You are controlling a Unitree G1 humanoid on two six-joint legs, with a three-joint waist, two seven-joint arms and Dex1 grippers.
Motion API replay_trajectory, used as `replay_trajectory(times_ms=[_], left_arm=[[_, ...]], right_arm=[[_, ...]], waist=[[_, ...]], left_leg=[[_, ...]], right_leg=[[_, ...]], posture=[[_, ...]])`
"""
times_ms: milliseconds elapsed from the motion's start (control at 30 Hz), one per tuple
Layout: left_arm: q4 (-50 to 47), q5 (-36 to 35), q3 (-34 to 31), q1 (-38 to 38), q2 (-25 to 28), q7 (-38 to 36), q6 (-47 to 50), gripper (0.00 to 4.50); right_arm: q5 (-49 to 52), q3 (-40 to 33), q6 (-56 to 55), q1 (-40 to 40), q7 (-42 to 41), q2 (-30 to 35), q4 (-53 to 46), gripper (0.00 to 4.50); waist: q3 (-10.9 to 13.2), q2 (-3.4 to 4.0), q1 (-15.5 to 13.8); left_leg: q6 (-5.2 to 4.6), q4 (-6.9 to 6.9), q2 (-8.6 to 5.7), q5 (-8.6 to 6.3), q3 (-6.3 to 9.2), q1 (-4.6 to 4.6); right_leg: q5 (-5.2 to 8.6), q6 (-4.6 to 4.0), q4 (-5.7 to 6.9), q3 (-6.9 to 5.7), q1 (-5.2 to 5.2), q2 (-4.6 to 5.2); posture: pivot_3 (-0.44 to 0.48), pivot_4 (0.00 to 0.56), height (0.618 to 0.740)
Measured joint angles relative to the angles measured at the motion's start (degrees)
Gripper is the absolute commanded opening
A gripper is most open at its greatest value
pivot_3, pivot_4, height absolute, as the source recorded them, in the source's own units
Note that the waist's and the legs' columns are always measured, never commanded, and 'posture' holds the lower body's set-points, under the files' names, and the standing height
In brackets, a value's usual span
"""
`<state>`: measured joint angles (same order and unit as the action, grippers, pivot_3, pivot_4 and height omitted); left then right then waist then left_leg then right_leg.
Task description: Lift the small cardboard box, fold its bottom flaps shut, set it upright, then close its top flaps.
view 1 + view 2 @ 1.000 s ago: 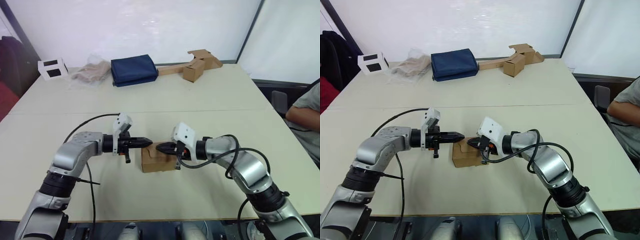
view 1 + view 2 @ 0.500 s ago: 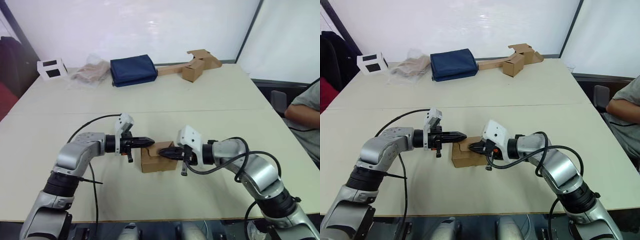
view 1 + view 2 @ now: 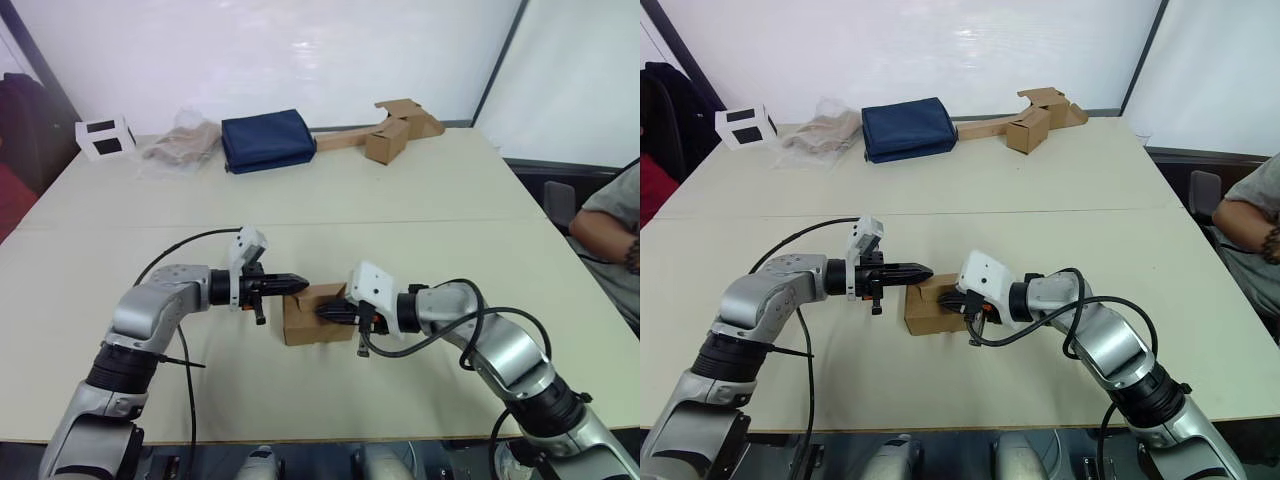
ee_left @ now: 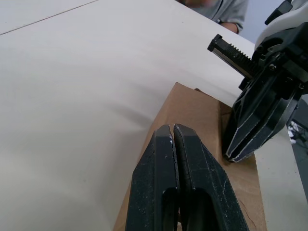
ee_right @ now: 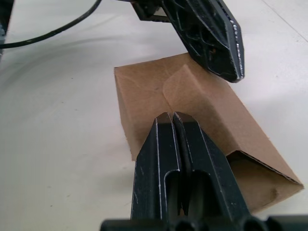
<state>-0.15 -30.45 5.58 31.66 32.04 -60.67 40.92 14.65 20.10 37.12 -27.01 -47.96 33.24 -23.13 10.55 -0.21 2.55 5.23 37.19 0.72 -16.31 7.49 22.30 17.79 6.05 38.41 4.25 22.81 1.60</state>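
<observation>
- The small cardboard box point(image 3: 316, 316) is plain corrugated board, so I judge it light and fairly stiff along its walls but easy to dent or crease at the flap folds. It would probably slide on the smooth table point(image 3: 420, 200) under a one-sided push.
- The best hold seems to be squeezing two opposite walls, one gripper per side, or pinching a wall edge near a corner rather than a loose flap.
- The box sits on the table between the two grippers, its folded flaps point(image 5: 185, 89) facing up.
- The left gripper point(image 3: 298, 285) has its fingers pressed together, holding nothing, tips over the box's upper edge on its own side; whether they touch is unclear.
- The right gripper point(image 3: 322, 312) is likewise closed and empty, tips at the box's top, near the flap crease.
- The two sets of fingertips lie close to each other above the box.
</observation>
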Motion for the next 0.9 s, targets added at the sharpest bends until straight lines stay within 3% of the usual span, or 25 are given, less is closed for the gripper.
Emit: replay_trajectory(times_ms=[433,900], left_arm=[[-2.1,2.1,1.0,-0.6,1.5,-0.5,-1.9,0.07],[-2.3,1.7,0.3,0.0,-0.5,0.5,-1.5,0.07]], right_arm=[[-0.9,-0.1,-0.6,0.0,1.2,-0.8,1.1,0.0],[-0.3,-0.5,-1.1,0.0,0.9,-2.0,1.5,0.0]], waist=[[0.0,0.0,0.0],[0.0,0.0,0.0]], left_leg=[[0.0,0.0,0.0,0.0,0.0,0.0],[0.0,0.0,0.0,0.0,0.0,0.0]], right_leg=[[0.0,0.0,0.0,0.0,-0.01,0.0],[0.0,0.0,0.0,0.0,0.0,-0.01]], posture=[[0.0,0.15,0.74],[0.0,0.15,0.74]])
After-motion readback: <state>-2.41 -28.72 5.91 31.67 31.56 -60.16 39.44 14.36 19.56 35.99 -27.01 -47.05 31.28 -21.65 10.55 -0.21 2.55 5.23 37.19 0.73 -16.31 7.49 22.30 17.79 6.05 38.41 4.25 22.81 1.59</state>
